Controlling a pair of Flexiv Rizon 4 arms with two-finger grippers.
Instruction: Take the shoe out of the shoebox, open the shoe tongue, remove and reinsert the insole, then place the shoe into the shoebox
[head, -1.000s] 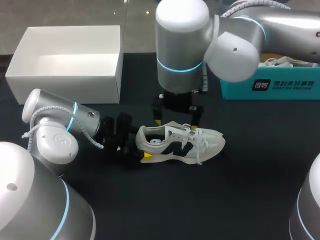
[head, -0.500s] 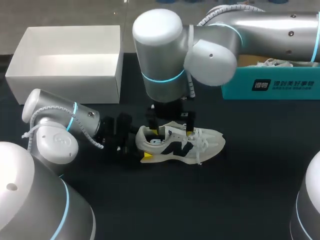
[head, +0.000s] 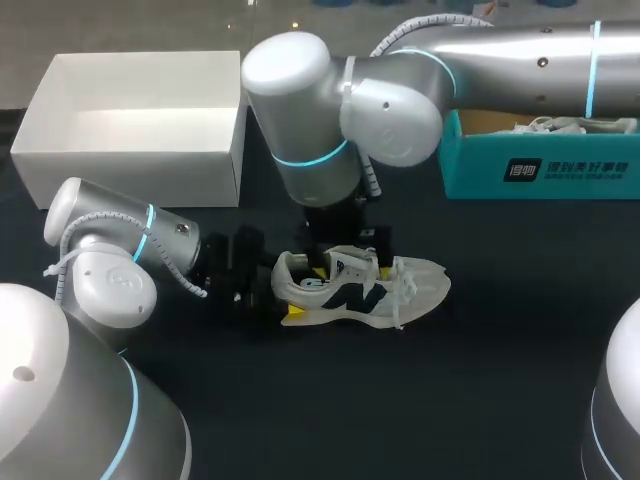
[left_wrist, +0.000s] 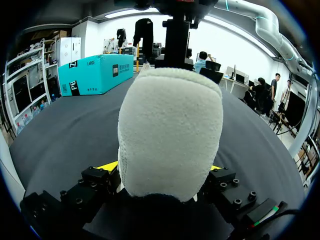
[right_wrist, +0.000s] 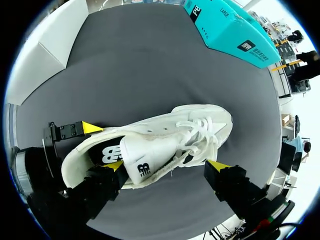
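A white sneaker (head: 405, 285) with a dark side logo lies on the black table, toe to the right. My left gripper (head: 281, 291) comes in low from the left and is shut on its heel. In the left wrist view the fuzzy heel (left_wrist: 170, 125) fills the gap between the yellow tips. My right gripper (head: 350, 252) hangs open just over the shoe's collar and tongue. In the right wrist view the tongue (right_wrist: 145, 156) lies between my right gripper's (right_wrist: 165, 165) spread fingers, and one left fingertip (right_wrist: 92, 127) presses the heel's far side.
A white open box (head: 130, 160) stands at the back left. A teal shoebox (head: 540, 170) sits at the back right, behind my right arm. Bare black table lies in front of the shoe.
My right arm swung leftward and its gripper came down closer over the shoe's opening. The left gripper and the shoe stayed where they were.
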